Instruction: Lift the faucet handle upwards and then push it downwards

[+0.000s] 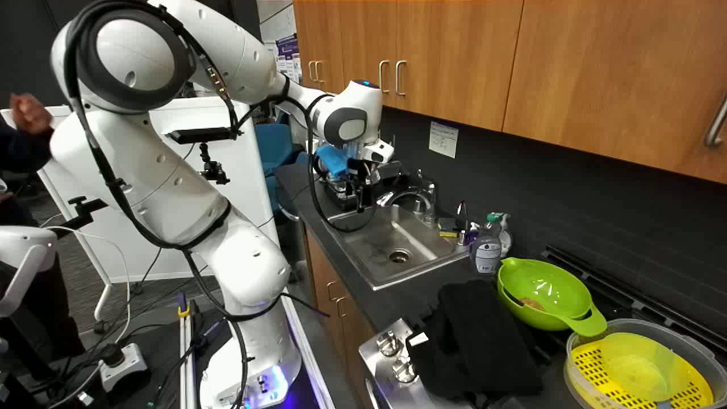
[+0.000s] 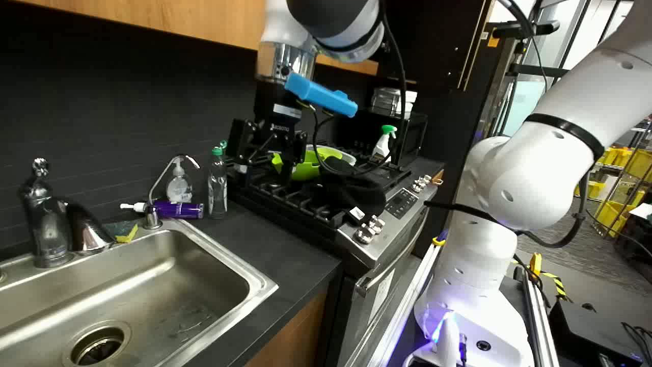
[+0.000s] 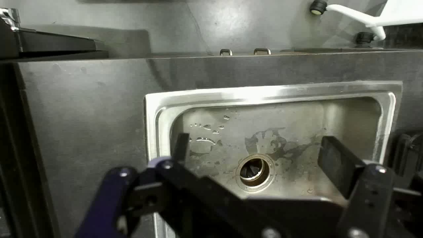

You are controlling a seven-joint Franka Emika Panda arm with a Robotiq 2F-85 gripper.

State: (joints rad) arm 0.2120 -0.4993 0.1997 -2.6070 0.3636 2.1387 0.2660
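Note:
The faucet handle (image 2: pixel 40 167) is a short silver lever on top of the chrome faucet (image 2: pixel 50 229). It stands at the back rim of the sink (image 2: pixel 254 278). In an exterior view the handle (image 1: pixel 420 175) looks small against the dark wall, just right of the gripper. My gripper (image 2: pixel 265 176) points down above the sink area, fingers spread and empty, apart from the handle. In the wrist view the open fingers (image 3: pixel 257 148) frame the sink basin and drain (image 3: pixel 255 173). The handle does not show in the wrist view.
A small thin chrome tap (image 2: pixel 152 216), a purple bottle (image 2: pixel 178 209) and a clear soap bottle (image 2: pixel 217 186) stand by the sink. A green colander (image 1: pixel 548 289), black cloth (image 1: pixel 477 341) and yellow strainer (image 1: pixel 642 369) lie on the stove. Wooden cabinets (image 1: pixel 454 62) hang above.

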